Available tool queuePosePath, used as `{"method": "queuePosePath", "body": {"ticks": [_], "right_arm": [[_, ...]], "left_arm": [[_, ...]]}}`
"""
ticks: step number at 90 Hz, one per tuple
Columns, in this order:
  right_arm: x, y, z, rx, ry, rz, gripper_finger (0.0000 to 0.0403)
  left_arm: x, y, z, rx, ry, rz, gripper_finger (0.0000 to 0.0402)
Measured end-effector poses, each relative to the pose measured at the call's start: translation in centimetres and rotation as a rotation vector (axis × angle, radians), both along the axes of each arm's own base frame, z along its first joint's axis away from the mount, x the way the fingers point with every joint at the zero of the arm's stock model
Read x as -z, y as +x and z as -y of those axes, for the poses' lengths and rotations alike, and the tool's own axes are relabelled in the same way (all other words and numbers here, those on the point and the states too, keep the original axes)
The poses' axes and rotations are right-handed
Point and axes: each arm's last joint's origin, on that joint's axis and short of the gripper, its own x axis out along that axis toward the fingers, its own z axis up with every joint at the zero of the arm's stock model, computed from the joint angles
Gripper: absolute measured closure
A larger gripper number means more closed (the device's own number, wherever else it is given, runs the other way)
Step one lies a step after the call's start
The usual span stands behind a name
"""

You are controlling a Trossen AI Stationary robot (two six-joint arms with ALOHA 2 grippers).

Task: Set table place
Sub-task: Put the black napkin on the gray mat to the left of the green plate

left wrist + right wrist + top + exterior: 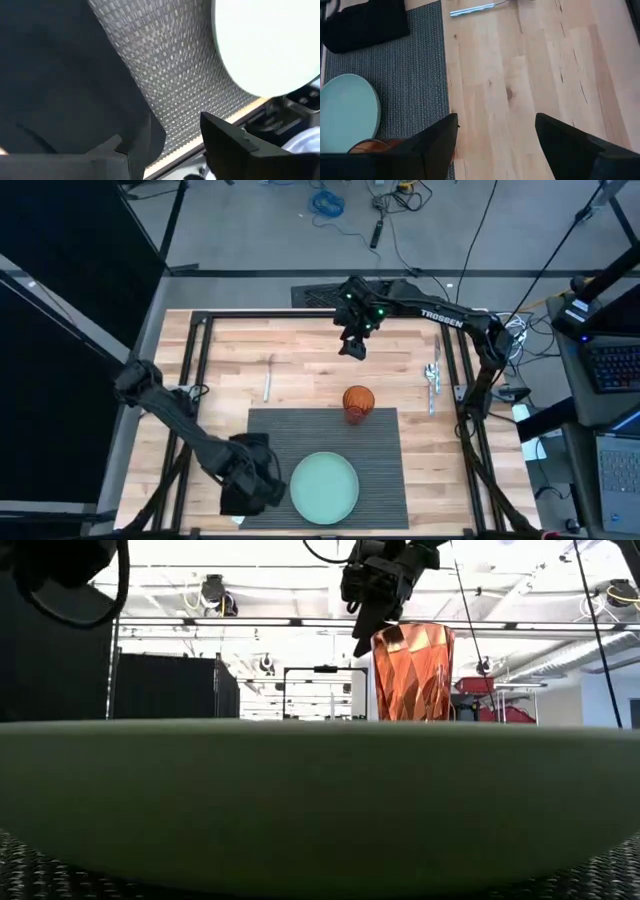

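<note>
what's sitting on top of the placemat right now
On the placemat: a green plate near its front, an orange glass at its back edge. A black napkin overlaps its left edge, under the left claw. Anything beneath these is hidden.

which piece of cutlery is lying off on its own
The fork, alone on the bare wood left of the cup. The other cutlery lies bunched together on the right side, beside the right arm.
</note>
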Motion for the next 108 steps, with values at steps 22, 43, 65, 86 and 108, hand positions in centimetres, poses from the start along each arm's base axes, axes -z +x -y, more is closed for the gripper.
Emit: {"method": "queuePosePath", "body": {"ticks": [22, 43, 65, 86, 108], "right_arm": [[0.0, 0.0, 0.0, 0.0, 0.001, -0.001, 0.0149], [0.0, -0.1, 0.0, 0.0, 0.004, -0.008, 0.0149], [0.1, -0.1, -0.1, -0.001, 0.006, -0.012, 0.0149], [0.1, -0.1, -0.1, -0.002, 0.009, -0.017, 0.0149], [0.1, -0.1, -0.1, 0.013, 0.019, -0.02, 0.0149]], "left_arm": [[2.1, 0.1, 1.6, 0.027, -0.016, -0.039, 0.0245], [4.1, 0.4, 2.6, 0.039, -0.042, -0.091, 0.0245], [4.9, -0.2, 3.3, -0.033, -0.055, -0.16, 0.0245], [1.8, 0.3, 3.0, -0.107, 0.052, 0.097, 0.0245], [0.9, -0.1, 0.5, -0.152, 0.148, 0.009, 0.0245]]}}
